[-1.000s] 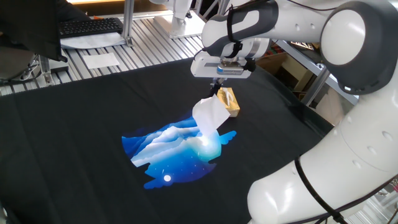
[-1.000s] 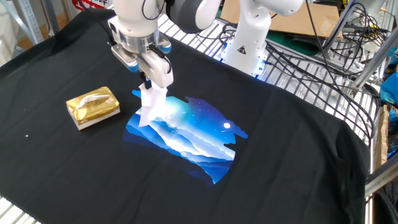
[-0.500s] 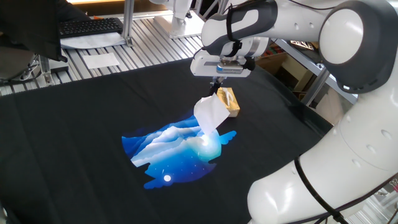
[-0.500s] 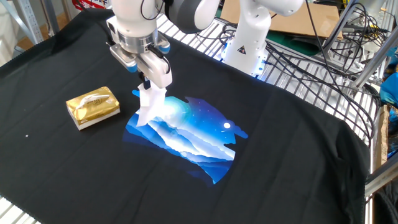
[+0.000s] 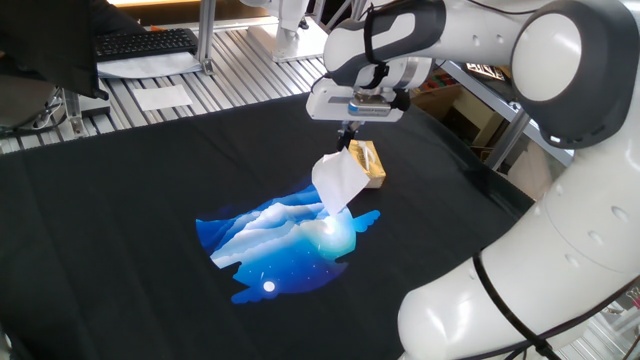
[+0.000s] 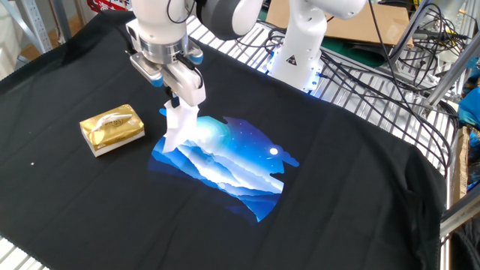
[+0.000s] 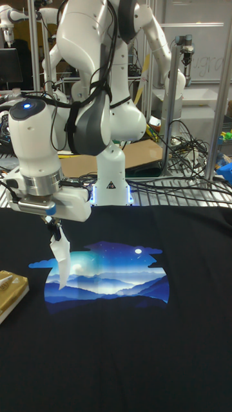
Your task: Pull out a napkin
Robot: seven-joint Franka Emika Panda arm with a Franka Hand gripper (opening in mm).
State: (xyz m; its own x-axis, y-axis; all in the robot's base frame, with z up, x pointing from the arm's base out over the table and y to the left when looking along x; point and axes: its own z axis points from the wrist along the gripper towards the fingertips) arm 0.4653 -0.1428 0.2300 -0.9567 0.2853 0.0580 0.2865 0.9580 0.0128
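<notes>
The gripper (image 5: 349,134) (image 6: 175,102) (image 7: 53,222) points straight down above a black cloth (image 5: 120,230) (image 6: 360,195) (image 7: 129,347) that covers the table. Its fingers are closed narrowly on the top corner of the napkin (image 5: 338,183) (image 6: 178,126) (image 7: 61,253), which hangs free beneath them as a loose, slightly folded white sheet. In one fixed view the napkin drapes below and a little to the left of the fingers; in the tall fixed view it hangs as a narrow strip tapering to a point directly under the gripper. Whether its lower tip touches the cloth cannot be told.

A blue and white mountain print (image 5: 285,240) (image 6: 225,161) (image 7: 109,270) lies on the cloth below the gripper, and the hanging napkin overlaps its edge in all three views.

The yellow-tan box (image 5: 367,163) (image 6: 112,128) (image 7: 9,293) rests flat on the cloth just beside the gripper and lower than it. The napkin is apart from the box, with no part of it inside the box opening. In the other fixed view the box sits to the left of the gripper, with bare cloth between it and the napkin.
</notes>
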